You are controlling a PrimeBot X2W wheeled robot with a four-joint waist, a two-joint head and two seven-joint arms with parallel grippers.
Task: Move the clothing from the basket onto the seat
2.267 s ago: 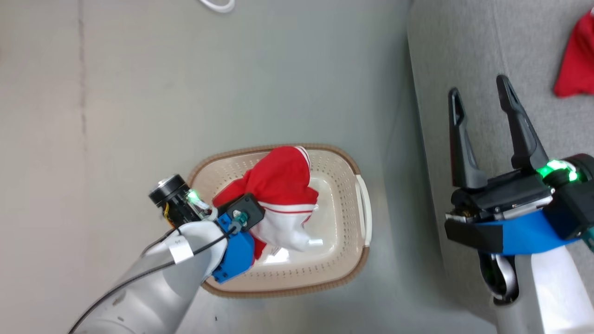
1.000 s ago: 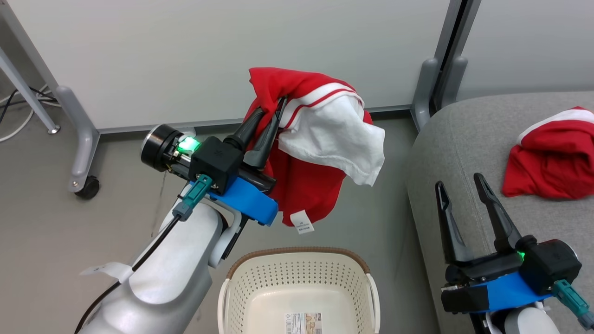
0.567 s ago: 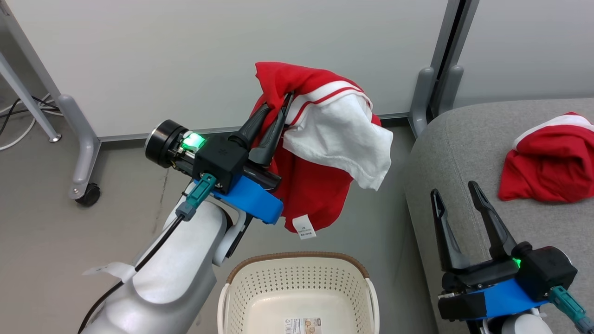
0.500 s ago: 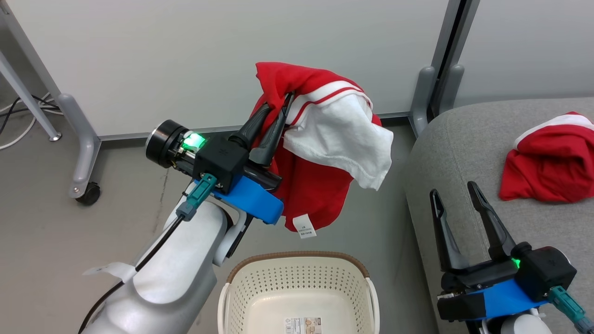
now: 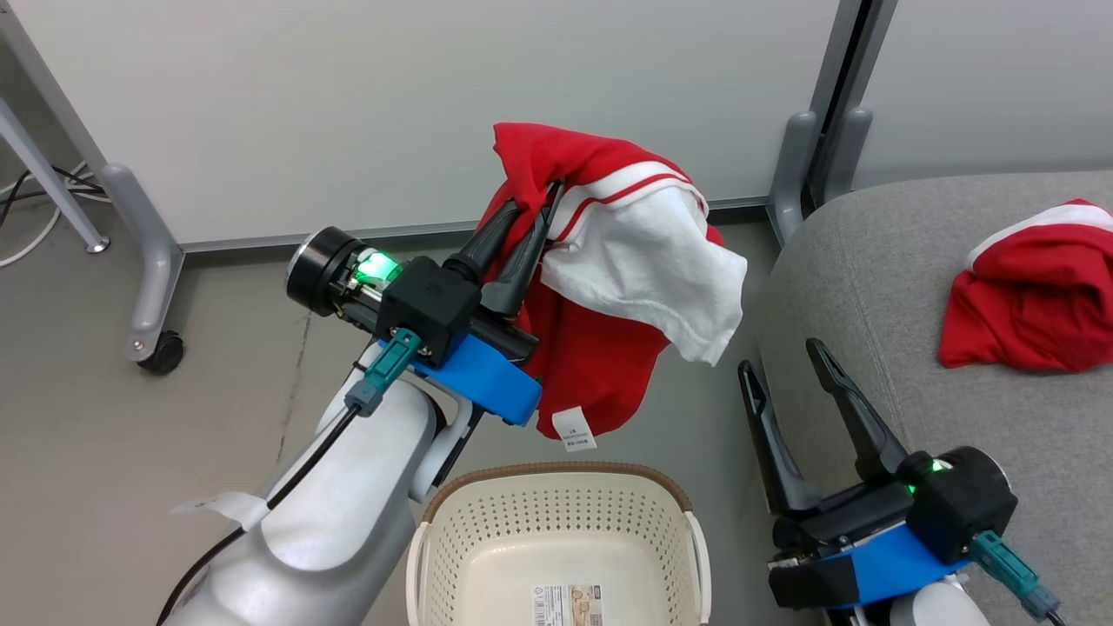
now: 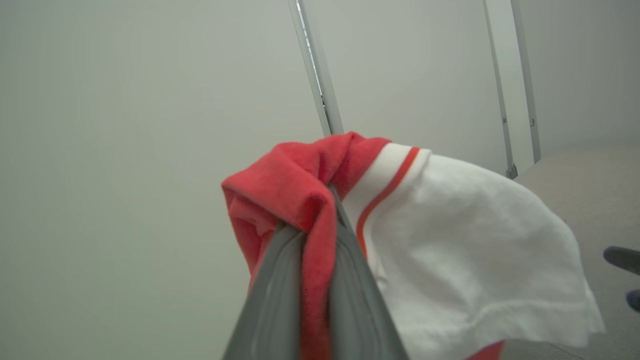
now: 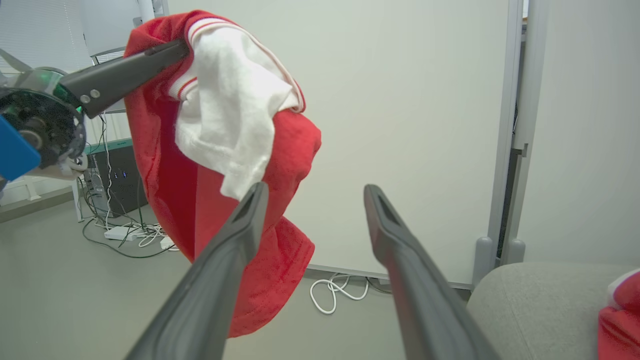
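Head view: the left gripper (image 5: 541, 209) is pinched shut on a fold near the top of the red garment (image 5: 600, 365). The soft cloth hangs down from the fingertips in loose folds, clear of the floor and above the far rim of the basket (image 5: 556, 475). A white sleeve with red-striped trim drapes to the right, and a small white tag dangles at the hem. The basket is cream plastic with perforated walls and a brown woven-look band. The right gripper (image 5: 783, 361) stands wide open and holds nothing, near the sleeve's lower corner and at the edge of the seat (image 5: 869, 261), a rounded cushion of light-grey fabric. A second garment (image 5: 1026, 304), red with white trim, lies crumpled on the seat

Left wrist view: the left gripper (image 6: 312, 215) has its two dark fingers pressed together with a ridge of red cloth squeezed between them. The red garment (image 6: 475, 260) spills its white sleeve to the right

Right wrist view: the right gripper (image 7: 315, 192) has its fingers spread, with bare space between them. The red garment (image 7: 225, 110) hangs ahead and to the left from the left gripper (image 7: 175, 50); whether the near finger touches it I cannot tell. The seat (image 7: 540, 300) and the second garment (image 7: 620, 320) sit at the lower right
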